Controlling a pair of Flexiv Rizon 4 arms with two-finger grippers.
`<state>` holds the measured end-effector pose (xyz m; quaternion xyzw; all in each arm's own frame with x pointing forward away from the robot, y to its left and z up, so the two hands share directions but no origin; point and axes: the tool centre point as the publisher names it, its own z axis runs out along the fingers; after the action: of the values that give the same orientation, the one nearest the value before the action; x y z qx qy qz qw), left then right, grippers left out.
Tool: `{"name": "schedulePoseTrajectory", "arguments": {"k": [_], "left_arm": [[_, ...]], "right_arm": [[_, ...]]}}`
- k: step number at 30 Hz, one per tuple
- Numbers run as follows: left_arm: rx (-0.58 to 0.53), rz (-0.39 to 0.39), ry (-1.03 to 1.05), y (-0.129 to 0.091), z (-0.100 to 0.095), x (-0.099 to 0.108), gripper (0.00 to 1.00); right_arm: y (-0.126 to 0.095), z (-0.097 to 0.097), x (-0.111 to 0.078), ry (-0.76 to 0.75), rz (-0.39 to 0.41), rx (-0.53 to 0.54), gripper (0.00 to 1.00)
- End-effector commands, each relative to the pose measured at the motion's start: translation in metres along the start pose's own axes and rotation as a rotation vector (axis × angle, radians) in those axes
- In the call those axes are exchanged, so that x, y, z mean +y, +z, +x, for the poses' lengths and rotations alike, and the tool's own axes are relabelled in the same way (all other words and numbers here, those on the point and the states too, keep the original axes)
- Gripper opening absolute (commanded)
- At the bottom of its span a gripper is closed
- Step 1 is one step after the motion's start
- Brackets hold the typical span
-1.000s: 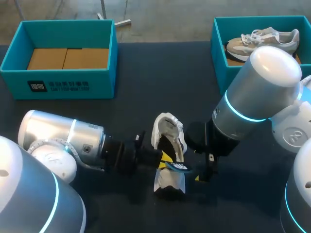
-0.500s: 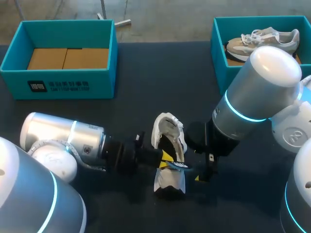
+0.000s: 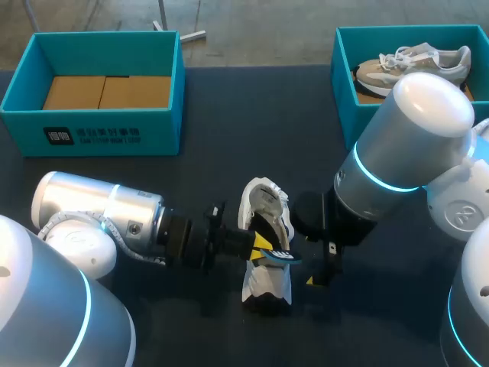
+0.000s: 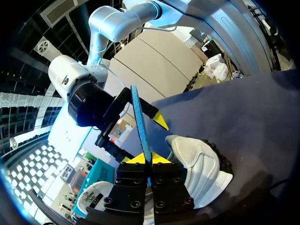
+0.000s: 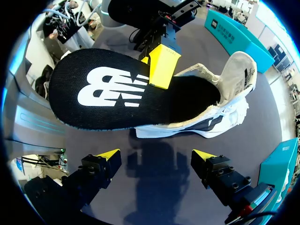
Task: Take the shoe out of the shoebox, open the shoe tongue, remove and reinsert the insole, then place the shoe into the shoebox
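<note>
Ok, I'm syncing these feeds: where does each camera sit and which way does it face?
Head view: above and behind the robot, looking down at the table; left arm and right arm show.
Left wrist view: on the left wrist, facing along the left tool, shut on the insole, toward the right arm.
Right wrist view: on the right wrist, facing over the open right tool at the shoe.
Both wrist views share insole and shoe.

In the head view the right arm hides nearly all of the right jaws — one yellow speck shows. Ahead of those jaws, the insole covers the forefoot of the shoe. Between the left jaws the insole shows edge-on only, and the jaws' black body hides the shoe's middle.
</note>
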<state>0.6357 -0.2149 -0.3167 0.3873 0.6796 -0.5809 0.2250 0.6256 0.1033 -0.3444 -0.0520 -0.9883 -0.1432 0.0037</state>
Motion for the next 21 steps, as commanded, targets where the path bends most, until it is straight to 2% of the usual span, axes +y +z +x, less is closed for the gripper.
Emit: {"name": "schedulePoseTrajectory", "arguments": {"k": [1,3,5,6,14,21], "left_arm": [[0.005,0.003,0.000,0.001,-0.001,-0.001,0.00],[0.016,0.001,-0.002,0.001,0.000,-0.001,0.03],[0.024,-0.005,-0.002,0.001,0.001,0.000,0.31],[0.030,-0.010,-0.001,0.000,0.001,0.000,0.37],[0.048,-0.041,0.002,-0.007,0.002,0.005,0.41],[0.082,-0.090,0.002,-0.004,0.002,0.010,0.34]], "right_arm": [[0.001,0.001,0.000,0.001,0.002,-0.003,1.00],[0.001,0.001,0.000,0.001,0.002,-0.003,1.00],[0.001,0.001,0.000,0.001,0.002,-0.003,1.00],[0.001,0.001,0.000,0.001,0.002,-0.003,1.00],[0.001,0.001,0.000,0.001,0.002,-0.003,1.00],[0.001,0.001,0.000,0.001,0.002,-0.003,1.00]]}}
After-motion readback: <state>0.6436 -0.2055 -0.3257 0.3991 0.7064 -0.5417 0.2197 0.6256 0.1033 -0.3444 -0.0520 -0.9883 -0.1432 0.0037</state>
